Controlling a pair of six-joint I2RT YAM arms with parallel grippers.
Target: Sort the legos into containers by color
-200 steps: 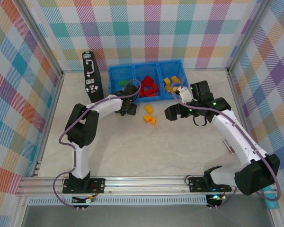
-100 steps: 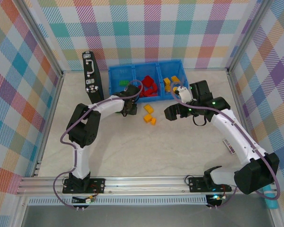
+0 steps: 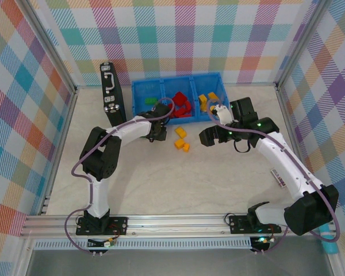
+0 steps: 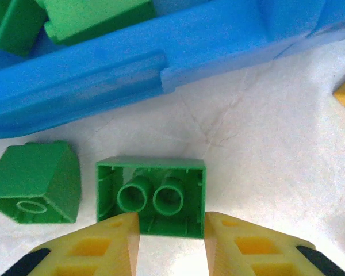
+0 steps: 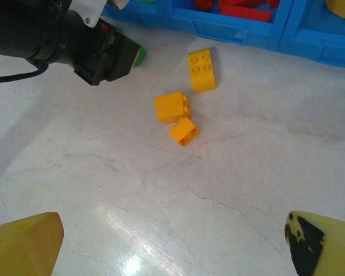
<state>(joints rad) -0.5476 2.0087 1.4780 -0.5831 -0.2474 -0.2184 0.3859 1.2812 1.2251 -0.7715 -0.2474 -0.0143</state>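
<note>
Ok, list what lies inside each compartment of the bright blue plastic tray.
Left compartment: green studded bricks. Middle: red bricks. Right: yellow-orange bricks. The left arm's black wrist covers the left compartment's near end, hiding anything there.

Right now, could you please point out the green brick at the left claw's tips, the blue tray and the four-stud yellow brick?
green brick [image 4: 150, 195]: left wrist view, on its hollow underside.
blue tray [image 4: 103, 86]: left wrist view, on its outer wall.
yellow brick [image 5: 201, 70]: right wrist view, on its studded top.
</note>
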